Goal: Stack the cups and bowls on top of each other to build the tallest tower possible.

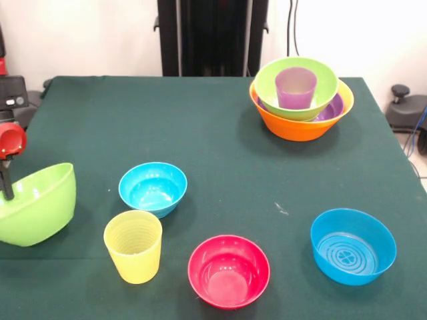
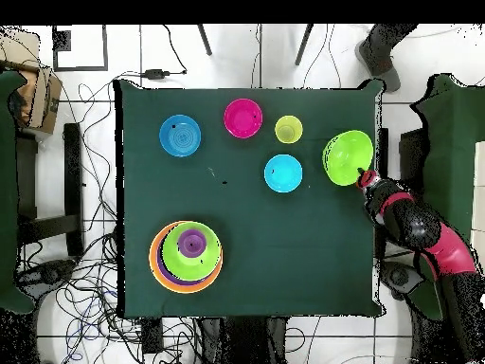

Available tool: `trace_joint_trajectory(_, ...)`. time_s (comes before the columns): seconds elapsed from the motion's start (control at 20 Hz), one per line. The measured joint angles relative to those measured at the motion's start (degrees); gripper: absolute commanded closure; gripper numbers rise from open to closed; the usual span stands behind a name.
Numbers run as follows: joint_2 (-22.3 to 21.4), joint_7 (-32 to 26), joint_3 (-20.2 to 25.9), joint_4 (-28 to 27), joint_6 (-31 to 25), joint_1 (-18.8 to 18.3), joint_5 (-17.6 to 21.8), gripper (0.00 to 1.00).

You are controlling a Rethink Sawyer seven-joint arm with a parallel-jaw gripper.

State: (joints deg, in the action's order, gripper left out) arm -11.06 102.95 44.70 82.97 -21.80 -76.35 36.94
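At two o'clock on the table (image 1: 220, 140) the tower (image 1: 301, 100) is sitting: orange bowl (image 1: 297, 127) as widest base, purple bowl (image 1: 333, 108), green bowl (image 1: 320, 90) and purple cup (image 1: 295, 87) nesting inside. At nine o'clock the gripper (image 1: 7, 170) is clenching the rim of a second green bowl (image 1: 37, 203), tilting it, probably setting it down there. Loose from five to eight o'clock: two blue bowls (image 1: 353, 246) (image 1: 153, 189), one red bowl (image 1: 229, 271), one yellow cup (image 1: 133, 245). Visible count: seven bowls, two cups.
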Motion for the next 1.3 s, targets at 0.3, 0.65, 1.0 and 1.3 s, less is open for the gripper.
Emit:
trace_joint_trajectory(0.3, -5.4, 0.0, -5.2, -1.7, -3.7, 6.9, 0.0, 1.0)
trace_joint_trajectory(0.65, -10.4, 0.0, -9.3, -2.8, -8.1, 13.4, 0.2, 1.0)
trace_joint_trajectory(1.0, -12.4, 0.0, -11.5, -2.8, -11.2, 13.6, 0.2, 1.0)
trace_joint_trajectory(1.3, -14.6, 0.0, -13.5, -2.7, -12.6, 13.6, 0.1, 1.0)
